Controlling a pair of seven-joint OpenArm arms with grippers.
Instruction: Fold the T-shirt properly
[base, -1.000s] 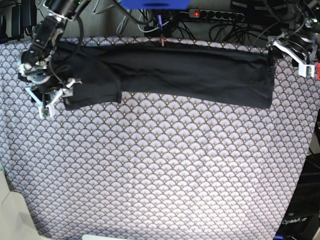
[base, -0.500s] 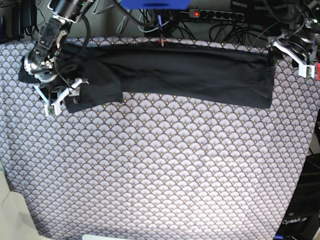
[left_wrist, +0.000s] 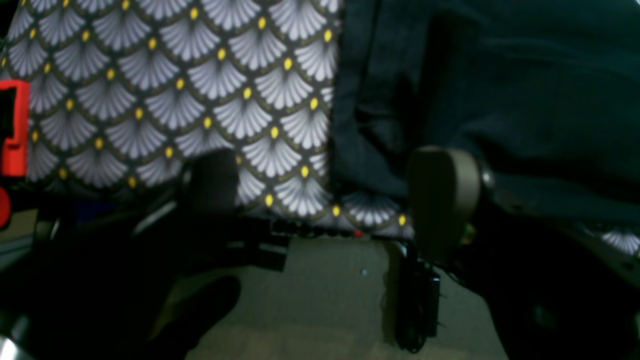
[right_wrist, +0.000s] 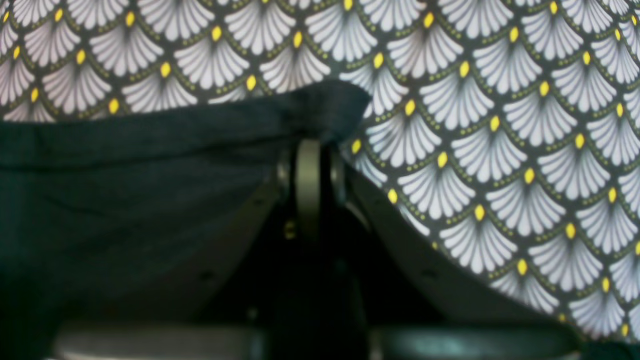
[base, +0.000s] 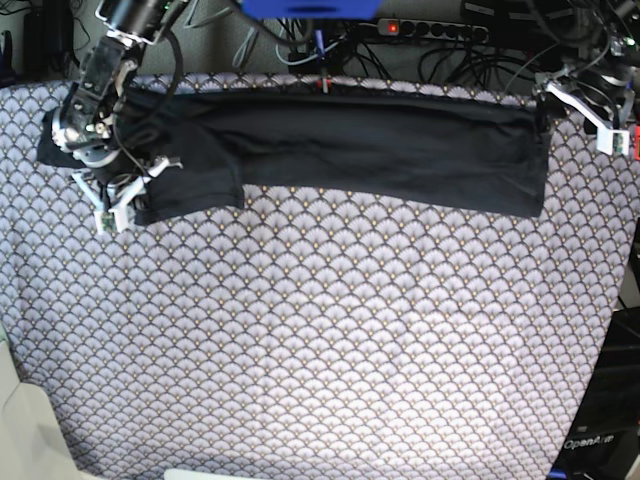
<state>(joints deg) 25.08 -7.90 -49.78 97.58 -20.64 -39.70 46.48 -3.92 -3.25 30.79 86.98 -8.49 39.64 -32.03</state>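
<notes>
Currently nearest: a pale edge (base: 230, 475) is showing along the bottom of the base frame.
Patterned tablecloth (base: 330, 340): filling the middle and lower part of the base frame, its scallop print running under everything.
Black box (base: 597, 440): sitting at lower right of the base frame, carrying "OpenArm" lettering.
Right gripper (base: 116, 217): reaching down into the upper left of the base frame, tips standing at the near corner of the dark cloth.
Right claw state: closing fully, jaws together, pinching a bunched corner of the T-shirt near the center of the right wrist frame.
T-shirt (base: 350, 142): lying as a long dark band across the upper part of the base frame, from upper left to upper right, with flaps hanging toward the viewer at both ends.
T-shirt left flap: spreading between the right gripper and the middle of the band, edges looking uneven.
T-shirt right flap: reaching lowest close to the right end of the band.
Left gripper (base: 580, 125): hovering at upper right of the base frame, by the right end of the T-shirt.
Left claw state: standing wide open, gripping nothing; one finger is overlapping the shirt in the left wrist frame, the other is showing over tablecloth; contact, can't tell.
Blue part (base: 312, 8): showing at the top edge of the base frame, beyond the shirt.
</notes>
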